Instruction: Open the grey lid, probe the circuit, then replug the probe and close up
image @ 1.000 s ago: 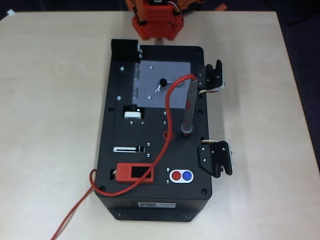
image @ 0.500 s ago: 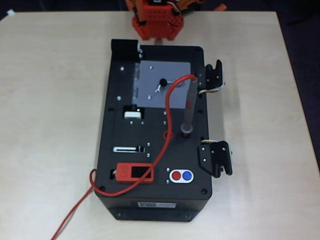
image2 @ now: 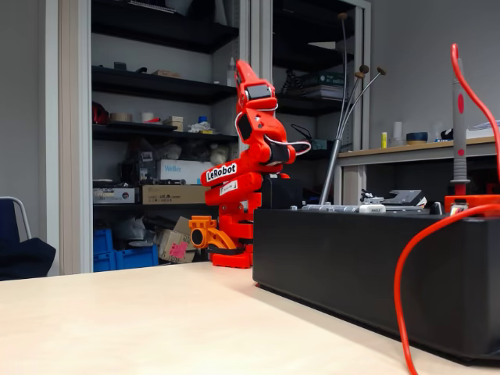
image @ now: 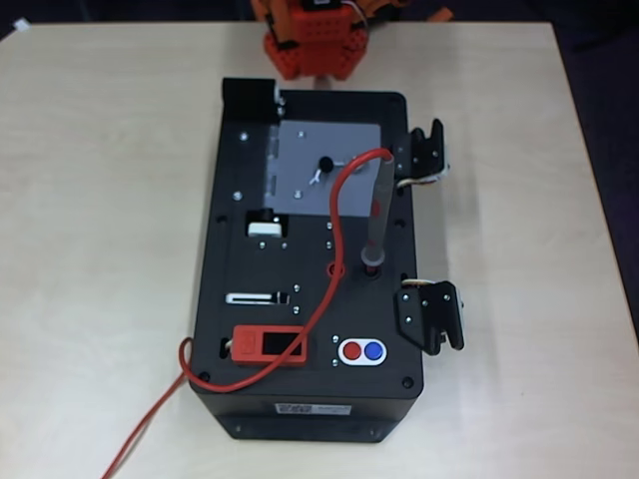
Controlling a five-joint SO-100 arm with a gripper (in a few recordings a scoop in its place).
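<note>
1. The table [image: 100,200] carries a black box [image: 310,399] that lies lengthwise out from the orange arm's base, so everything on its top face sits in front of the arm and, I judge, within reach.
2. The orange arm [image2: 246,156] is folded up over its base in the fixed view, with the pincer [image2: 258,94] tucked high near the top. Whether its fingers are apart or together cannot be told, and nothing appears to be held.
3. The grey lid [image: 329,165] lies flat and closed on the box's end nearest the arm, well below and forward of the pincer. It is a light-grey square plate with a small black knob [image: 324,164] at its middle. The circuit presumably lies under it.
4. The probe [image: 377,215] stands plugged upright in a socket, farther from the pincer than the lid. It is slim, grey, red-banded.
5. Its thin red wire [image: 329,299] loops across the lid's corner and trails off the box; it could snag when the lid lifts.
</note>
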